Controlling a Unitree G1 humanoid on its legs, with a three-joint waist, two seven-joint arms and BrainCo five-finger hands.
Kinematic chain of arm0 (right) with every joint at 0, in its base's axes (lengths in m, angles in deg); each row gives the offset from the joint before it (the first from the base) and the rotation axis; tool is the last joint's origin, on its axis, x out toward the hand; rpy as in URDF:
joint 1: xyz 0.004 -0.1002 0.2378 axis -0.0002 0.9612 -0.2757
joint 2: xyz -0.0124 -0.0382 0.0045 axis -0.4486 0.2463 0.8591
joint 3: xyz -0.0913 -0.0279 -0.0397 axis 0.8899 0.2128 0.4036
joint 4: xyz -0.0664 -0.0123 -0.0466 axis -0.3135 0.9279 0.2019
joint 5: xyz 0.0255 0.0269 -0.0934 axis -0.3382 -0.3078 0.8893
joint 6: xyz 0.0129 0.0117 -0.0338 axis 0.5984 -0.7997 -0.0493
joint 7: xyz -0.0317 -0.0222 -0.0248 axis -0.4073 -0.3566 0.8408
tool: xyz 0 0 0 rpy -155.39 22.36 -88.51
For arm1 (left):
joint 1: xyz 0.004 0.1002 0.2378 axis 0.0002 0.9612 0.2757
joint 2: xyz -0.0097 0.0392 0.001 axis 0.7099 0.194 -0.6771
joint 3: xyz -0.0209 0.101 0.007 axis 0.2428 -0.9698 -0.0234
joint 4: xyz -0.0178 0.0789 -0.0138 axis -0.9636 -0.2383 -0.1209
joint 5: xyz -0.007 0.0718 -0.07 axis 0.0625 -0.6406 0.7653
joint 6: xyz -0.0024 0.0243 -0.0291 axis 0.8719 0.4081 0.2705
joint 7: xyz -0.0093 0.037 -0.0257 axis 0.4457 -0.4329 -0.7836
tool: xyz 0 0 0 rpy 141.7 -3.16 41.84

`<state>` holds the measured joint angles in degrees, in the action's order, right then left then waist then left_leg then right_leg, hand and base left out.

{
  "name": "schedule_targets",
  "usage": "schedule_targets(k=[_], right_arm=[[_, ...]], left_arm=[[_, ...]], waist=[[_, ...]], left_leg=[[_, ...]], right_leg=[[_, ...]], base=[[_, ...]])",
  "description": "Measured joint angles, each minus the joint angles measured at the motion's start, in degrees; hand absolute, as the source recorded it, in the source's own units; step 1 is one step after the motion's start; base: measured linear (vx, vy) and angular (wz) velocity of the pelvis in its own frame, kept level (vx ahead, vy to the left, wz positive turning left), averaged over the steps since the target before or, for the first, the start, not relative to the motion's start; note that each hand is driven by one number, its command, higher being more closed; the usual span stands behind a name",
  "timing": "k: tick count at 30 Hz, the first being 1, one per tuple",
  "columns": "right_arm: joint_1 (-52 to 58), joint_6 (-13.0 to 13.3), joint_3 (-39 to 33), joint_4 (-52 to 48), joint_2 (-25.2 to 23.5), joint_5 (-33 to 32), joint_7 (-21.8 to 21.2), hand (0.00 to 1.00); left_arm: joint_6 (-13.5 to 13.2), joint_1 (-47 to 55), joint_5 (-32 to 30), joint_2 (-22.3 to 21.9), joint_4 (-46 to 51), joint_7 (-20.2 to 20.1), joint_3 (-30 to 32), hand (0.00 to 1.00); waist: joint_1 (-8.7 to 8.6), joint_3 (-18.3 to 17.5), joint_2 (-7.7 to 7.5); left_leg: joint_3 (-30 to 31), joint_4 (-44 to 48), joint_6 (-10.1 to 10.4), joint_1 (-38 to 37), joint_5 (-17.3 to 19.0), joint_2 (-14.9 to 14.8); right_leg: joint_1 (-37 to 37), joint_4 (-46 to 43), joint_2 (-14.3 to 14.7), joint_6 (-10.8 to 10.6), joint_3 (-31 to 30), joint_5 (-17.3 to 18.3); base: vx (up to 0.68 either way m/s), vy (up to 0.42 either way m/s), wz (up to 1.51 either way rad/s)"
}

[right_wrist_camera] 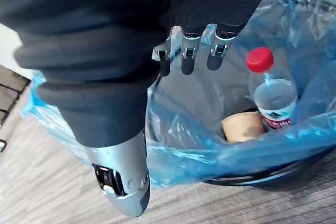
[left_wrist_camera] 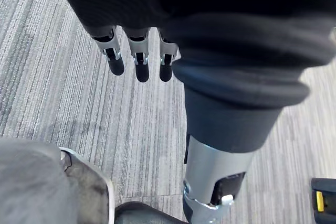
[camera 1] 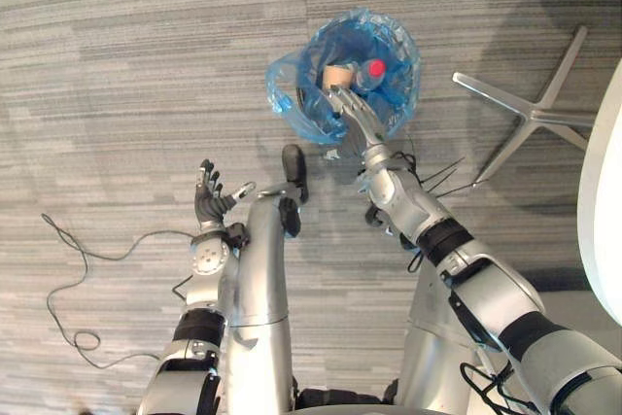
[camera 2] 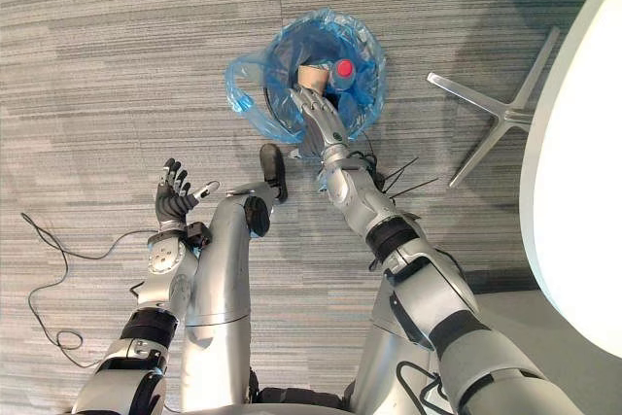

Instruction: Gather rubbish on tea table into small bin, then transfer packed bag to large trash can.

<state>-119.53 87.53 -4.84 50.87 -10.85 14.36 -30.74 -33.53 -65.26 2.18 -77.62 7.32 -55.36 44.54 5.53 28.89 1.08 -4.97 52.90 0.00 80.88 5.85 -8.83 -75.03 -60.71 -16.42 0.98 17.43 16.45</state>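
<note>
Both uncurled, your right robot hand (camera 1: 352, 114) is reaching over the crinkly blue plastic bin bag (camera 1: 290, 102) while your left robot hand (camera 1: 207, 201) is hovering well apart.

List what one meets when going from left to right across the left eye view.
The robot's open left hand, then the small bin lined with a blue plastic bag, then the silver star-shaped metal base, then the curved edge of the white table.
</note>
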Motion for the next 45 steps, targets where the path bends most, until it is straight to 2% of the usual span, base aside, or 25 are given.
schedule_targets(k=[3, 10, 15, 20, 23, 26, 28, 30, 31, 33, 35, 38, 42, 45], right_arm=[[-0.39, -1.23, 0.05, 2.91, -0.07, -0.02, -1.40, 1.00], [-0.28, -1.04, -0.30, 2.18, 0.69, -2.73, -1.12, 1.00], [2.85, -0.46, -3.47, -6.34, 1.65, -7.73, -0.68, 1.00], [7.84, 0.62, -5.44, -16.32, 1.83, -10.77, 0.28, 1.00], [13.28, 0.99, -5.61, -22.74, 1.13, -12.12, 0.13, 1.00], [21.32, 1.12, -5.46, -27.78, -0.86, -14.21, -0.19, 1.00], [25.85, 1.65, -4.96, -30.00, -2.79, -16.07, -1.33, 1.00], [30.74, 3.55, -4.35, -31.75, -4.87, -18.31, -3.16, 1.00], [31.50, 3.96, -3.94, -31.79, -5.21, -18.54, -3.70, 1.00], [33.55, 5.49, -2.60, -31.84, -5.10, -19.66, -5.32, 1.00], [35.04, 5.54, -2.26, -32.57, -5.08, -20.89, -6.82, 1.00], [38.05, 5.69, -2.22, -34.19, -5.06, -21.51, -9.14, 1.00], [41.44, 6.38, -2.05, -37.59, -4.27, -22.79, -11.54, 1.00], [41.06, 7.85, -0.83, -42.34, -3.40, -23.15, -12.82, 1.00]], left_arm=[[-0.34, -0.93, 0.19, -0.10, -0.08, -0.05, -0.06, 0.00], [-0.44, -1.04, 0.63, -0.14, -0.12, -0.04, -0.02, 0.00], [-0.04, -1.03, 0.39, -0.11, 0.01, -0.02, -0.03, 0.00], [0.95, -0.94, -0.46, -2.33, 0.03, -0.04, -0.33, 0.00], [2.05, -0.28, -1.29, -3.34, -0.09, -0.16, -2.22, 0.00], [2.77, 3.23, -3.06, -5.16, -0.22, -0.45, -4.94, 0.00], [2.88, 6.51, -3.50, -4.96, -0.29, -1.14, -5.14, 0.00], [3.25, 9.52, -5.34, -3.82, -3.52, -1.50, -5.88, 0.00], [3.46, 10.22, -5.72, -3.40, -4.25, -1.52, -6.09, 0.00], [3.90, 11.28, -6.41, -1.85, -8.16, -1.61, -7.94, 0.00], [4.22, 12.31, -7.45, -1.02, -9.38, -1.95, -9.01, 0.00], [4.73, 14.88, -8.03, -0.76, -11.02, -2.75, -9.24, 0.00], [4.74, 20.01, -8.65, -0.64, -11.58, -2.95, -10.90, 0.00], [4.66, 21.08, -9.20, -0.53, -11.29, -3.92, -10.95, 0.00]], waist=[[0.07, 0.00, 0.00], [0.23, -0.03, 0.01], [0.11, -0.13, -0.03], [-0.04, -0.45, -0.54], [-0.46, -0.61, -0.78], [-0.67, -0.68, -0.93], [-1.03, -1.50, -2.25], [-1.59, -2.34, -3.60], [-1.64, -2.84, -4.05], [-1.69, -3.87, -4.42], [-1.68, -4.14, -4.68], [-1.82, -6.37, -4.99], [-1.94, -11.38, -5.20], [-1.95, -12.28, -5.23]], left_leg=[[0.47, 0.28, 0.06, 1.12, -0.38, 0.92], [0.95, 0.79, 0.06, 1.37, -0.35, 0.81], [1.05, 1.07, 0.05, 0.78, -0.51, 0.63], [0.91, -0.31, 0.16, -3.87, -0.47, -0.10], [0.37, -4.32, 0.06, -9.73, -1.34, -0.33], [-0.28, -9.06, 0.22, -19.12, -2.05, -0.36], [-1.50, -12.91, 0.56, -25.82, -2.37, -0.52], [-2.67, -19.33, 1.02, -35.51, -3.63, -0.53], [-3.03, -21.13, 1.18, -37.58, -4.06, -0.46], [-3.11, -27.50, 1.76, -44.68, -5.77, -0.20], [-4.05, -31.77, 1.76, -49.66, -7.17, 0.01], [-5.52, -35.54, 1.62, -55.32, -7.87, 0.63], [-8.93, -39.29, 1.58, -62.60, -7.86, 0.97], [-11.43, -40.58, 1.56, -65.53, -7.86, 1.14]], right_leg=[[-1.08, -1.60, -0.97, 0.00, 0.04, 1.10], [-1.20, -2.22, -0.73, 0.09, 0.07, 1.52], [-0.36, -2.11, -0.55, 0.24, 0.21, 1.42], [4.81, 0.23, 0.33, 0.74, 0.94, 0.98], [11.01, 3.99, 0.60, 0.92, 2.37, 0.29], [20.53, 9.28, 1.61, 0.67, 3.22, -0.82], [26.56, 13.59, 2.54, 0.22, 3.07, -2.05], [35.80, 20.99, 4.31, -0.48, 3.10, -4.16], [37.62, 22.81, 4.64, -0.46, 3.07, -4.84], [44.97, 31.03, 6.88, -1.15, 3.12, -7.81], [49.72, 36.21, 8.02, -1.37, 2.85, -9.99], [54.63, 40.67, 8.53, -2.09, 1.97, -11.42], [61.08, 47.44, 9.63, -2.82, -1.08, -14.41], [62.94, 50.42, 10.12, -3.09, -4.21, -16.84]], base=[[-0.04, 0.014, 0.24], [-0.04, 0.016, 0.02], [-0.04, 0.018, -0.02], [-0.04, 0.019, -0.04], [-0.03, -0.007, 0.15], [0.01, -0.038, 0.03], [0.05, -0.057, -0.14], [0.09, -0.075, -0.16], [0.11, -0.061, -0.17], [0.13, -0.019, -0.14], [0.10, 0.024, -0.15], [0.10, 0.040, -0.18], [0.11, 0.058, -0.39], [0.03, 0.075, -0.54]])
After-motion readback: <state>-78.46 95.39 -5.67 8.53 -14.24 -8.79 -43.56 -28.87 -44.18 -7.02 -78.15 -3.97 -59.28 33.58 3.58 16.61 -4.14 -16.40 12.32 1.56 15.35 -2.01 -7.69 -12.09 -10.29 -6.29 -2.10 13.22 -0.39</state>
